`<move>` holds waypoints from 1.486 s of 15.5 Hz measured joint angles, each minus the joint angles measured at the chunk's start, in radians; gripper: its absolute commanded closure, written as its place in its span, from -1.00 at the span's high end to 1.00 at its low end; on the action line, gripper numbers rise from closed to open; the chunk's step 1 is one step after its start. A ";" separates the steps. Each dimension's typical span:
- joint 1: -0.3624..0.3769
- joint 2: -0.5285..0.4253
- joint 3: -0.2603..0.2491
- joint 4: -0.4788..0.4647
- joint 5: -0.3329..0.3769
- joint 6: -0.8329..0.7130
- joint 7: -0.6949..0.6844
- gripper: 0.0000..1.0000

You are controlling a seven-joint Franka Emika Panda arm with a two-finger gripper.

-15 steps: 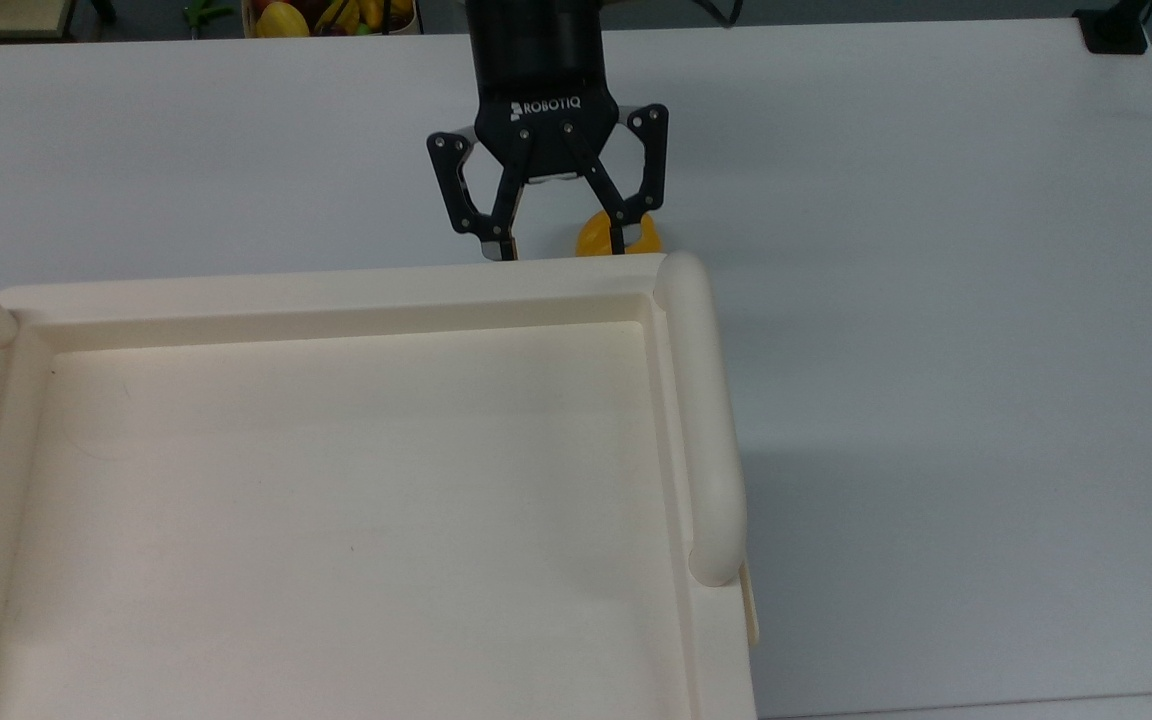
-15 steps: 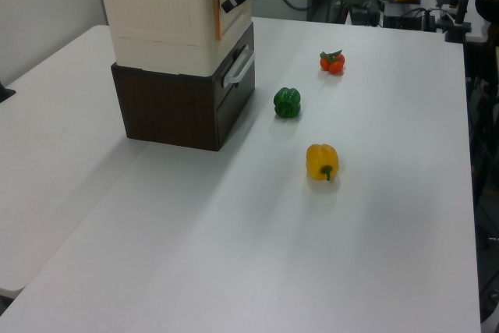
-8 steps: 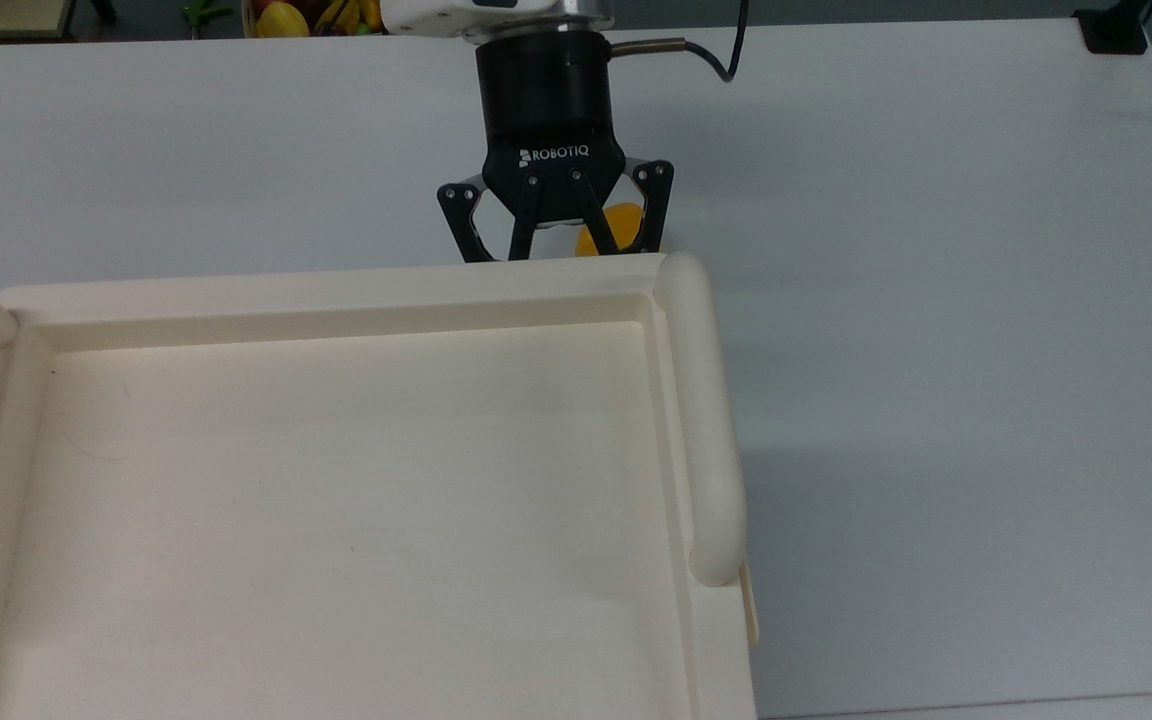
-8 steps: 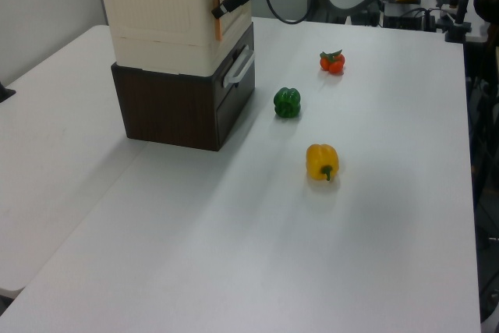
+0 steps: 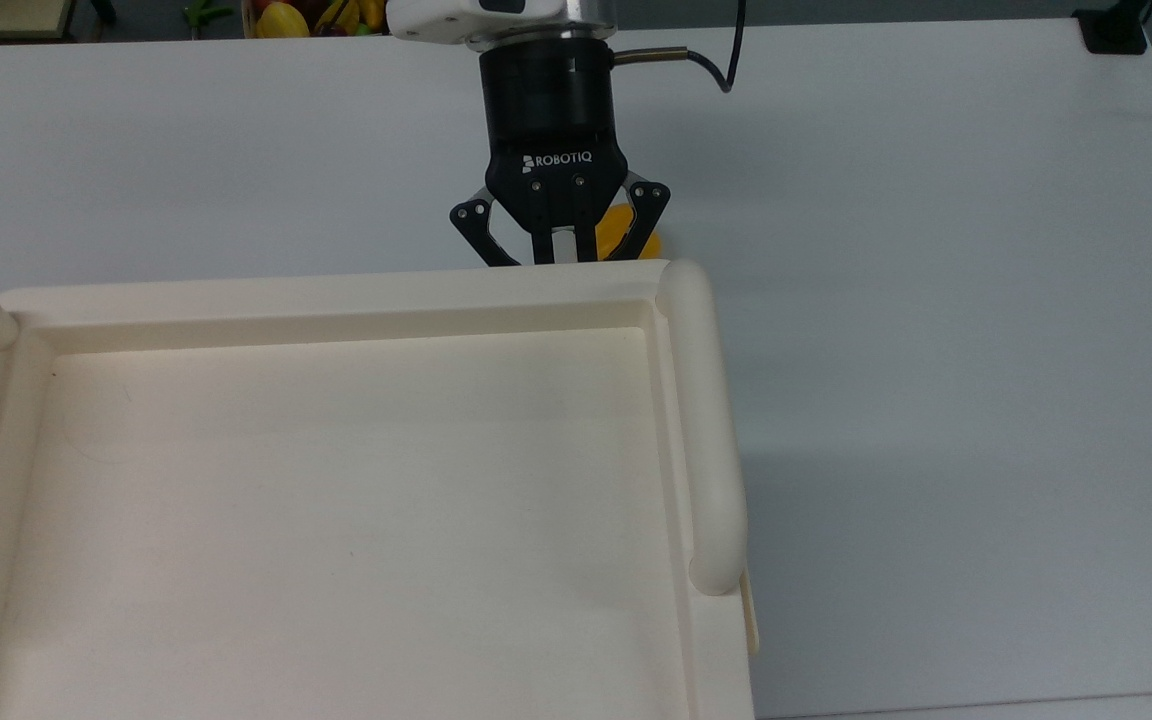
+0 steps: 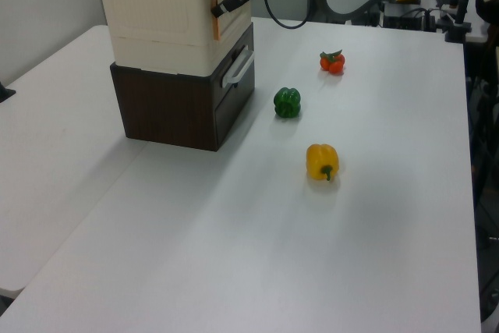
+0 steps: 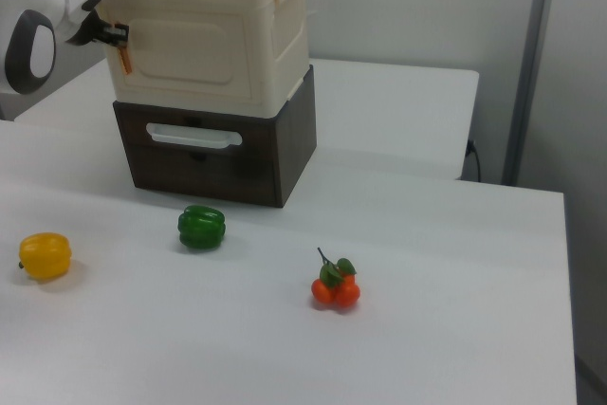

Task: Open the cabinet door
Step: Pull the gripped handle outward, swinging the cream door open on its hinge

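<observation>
The cream cabinet stands on a dark brown drawer unit. Its tray-like top has thick tube rails. The cabinet door is the front panel with a raised rim, and it lies flush and closed. A small orange handle sits at the door's edge on the right view's left. My gripper reaches the top of that handle with its fingers drawn together on it. In the top view my gripper dips behind the cabinet's front rim. In the left view my gripper meets the orange handle.
The brown drawer unit has a white pull handle. On the white table lie a green pepper, a yellow pepper and a small tomato cluster. The yellow pepper lies far below my gripper.
My gripper moved in toward the cabinet's front edge, and its wide-open fingers drew together on the orange handle. The door has not moved.
</observation>
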 measured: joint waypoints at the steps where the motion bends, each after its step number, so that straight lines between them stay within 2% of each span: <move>1: 0.000 -0.003 0.000 -0.004 0.000 0.000 0.000 -1.00; 6: -0.004 -0.041 0.000 -0.033 0.000 -0.051 0.000 -1.00; 13: -0.019 -0.153 0.001 -0.047 0.000 -0.357 0.000 -0.93; 18: -0.059 -0.245 0.001 -0.049 0.005 -0.648 0.000 -0.75; 20: -0.092 -0.283 -0.001 -0.056 0.009 -0.761 0.001 -0.55; 23: -0.153 -0.324 -0.012 -0.067 0.009 -0.907 0.003 0.03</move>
